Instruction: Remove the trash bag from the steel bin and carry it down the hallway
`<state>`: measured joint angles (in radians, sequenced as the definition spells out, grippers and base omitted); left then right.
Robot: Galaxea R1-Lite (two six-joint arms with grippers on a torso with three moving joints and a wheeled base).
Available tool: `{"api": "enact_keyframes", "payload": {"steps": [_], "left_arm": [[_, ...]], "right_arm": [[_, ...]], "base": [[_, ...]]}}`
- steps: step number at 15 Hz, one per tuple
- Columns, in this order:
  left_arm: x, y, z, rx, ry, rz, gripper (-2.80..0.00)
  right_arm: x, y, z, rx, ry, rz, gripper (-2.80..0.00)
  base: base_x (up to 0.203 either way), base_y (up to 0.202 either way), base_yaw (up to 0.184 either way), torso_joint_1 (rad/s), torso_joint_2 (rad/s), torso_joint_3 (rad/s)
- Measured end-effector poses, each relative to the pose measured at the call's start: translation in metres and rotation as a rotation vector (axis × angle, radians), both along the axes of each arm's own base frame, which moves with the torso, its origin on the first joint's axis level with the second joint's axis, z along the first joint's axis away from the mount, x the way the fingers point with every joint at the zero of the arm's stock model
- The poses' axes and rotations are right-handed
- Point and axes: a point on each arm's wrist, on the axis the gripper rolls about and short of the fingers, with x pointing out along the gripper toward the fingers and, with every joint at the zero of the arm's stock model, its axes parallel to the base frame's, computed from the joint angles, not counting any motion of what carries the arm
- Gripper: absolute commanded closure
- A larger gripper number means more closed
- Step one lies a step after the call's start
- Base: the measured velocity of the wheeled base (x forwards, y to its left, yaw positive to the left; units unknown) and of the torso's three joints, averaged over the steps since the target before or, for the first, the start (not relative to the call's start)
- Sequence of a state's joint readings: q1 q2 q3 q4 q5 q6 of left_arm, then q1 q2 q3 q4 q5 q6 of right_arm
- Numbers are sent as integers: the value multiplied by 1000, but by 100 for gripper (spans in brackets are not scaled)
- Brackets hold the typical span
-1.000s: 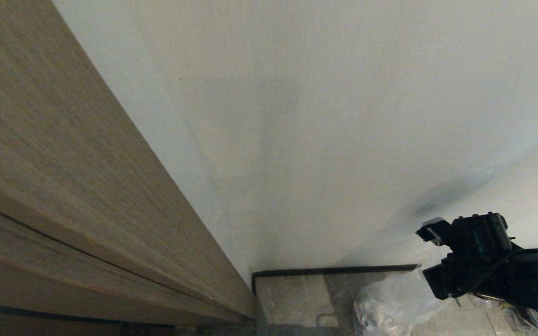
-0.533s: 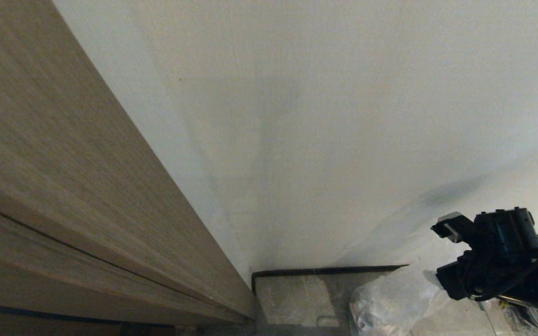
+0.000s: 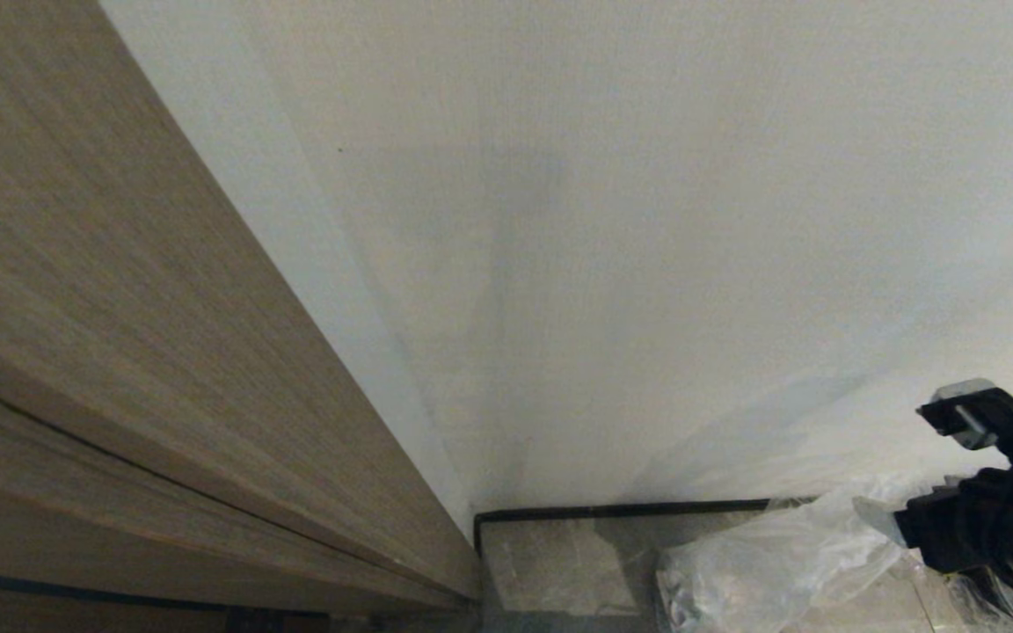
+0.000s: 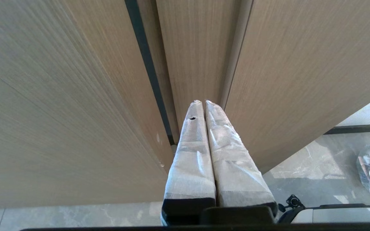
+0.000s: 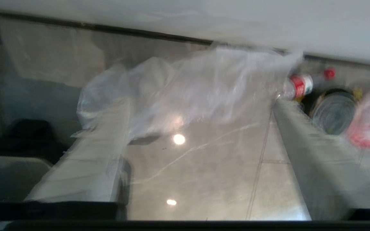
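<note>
Since a second ago the right gripper [image 3: 929, 466] has drawn back toward the head view's right edge, jaws now spread wide and empty, and the trash bag [image 3: 770, 563] lies slumped on the hallway tiles [image 3: 550, 563] by the baseboard [image 3: 621, 509]. Only the right wrist view shows a lidded black bowl and bottle [image 5: 299, 86] beyond. The left gripper [image 4: 203, 102], pressed shut, faces wooden panels [image 4: 59, 96].

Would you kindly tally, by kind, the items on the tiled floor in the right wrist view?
Clear plastic bags: 1, the trash bag
Bottles: 1, the red-labelled bottle
Round bowls: 1, the lidded black bowl
Too blurred to name: 1, a red-and-white item
Total: 4
</note>
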<state>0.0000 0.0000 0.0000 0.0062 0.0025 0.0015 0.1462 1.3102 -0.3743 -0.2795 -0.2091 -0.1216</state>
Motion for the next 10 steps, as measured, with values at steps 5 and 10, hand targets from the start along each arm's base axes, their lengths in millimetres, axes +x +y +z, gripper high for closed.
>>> {"api": "enact_keyframes", "payload": {"steps": [5, 10], "left_arm": [[0, 0, 0, -1, 0, 0, 0], [0, 0, 0, -1, 0, 0, 0]], "right_arm": [[-72, -10, 10, 65, -95, -29, 0], [-147, -21, -13, 179, -205, -47, 0]], "base": [[0, 0, 0, 0, 0, 0], [0, 0, 0, 0, 0, 0]]}}
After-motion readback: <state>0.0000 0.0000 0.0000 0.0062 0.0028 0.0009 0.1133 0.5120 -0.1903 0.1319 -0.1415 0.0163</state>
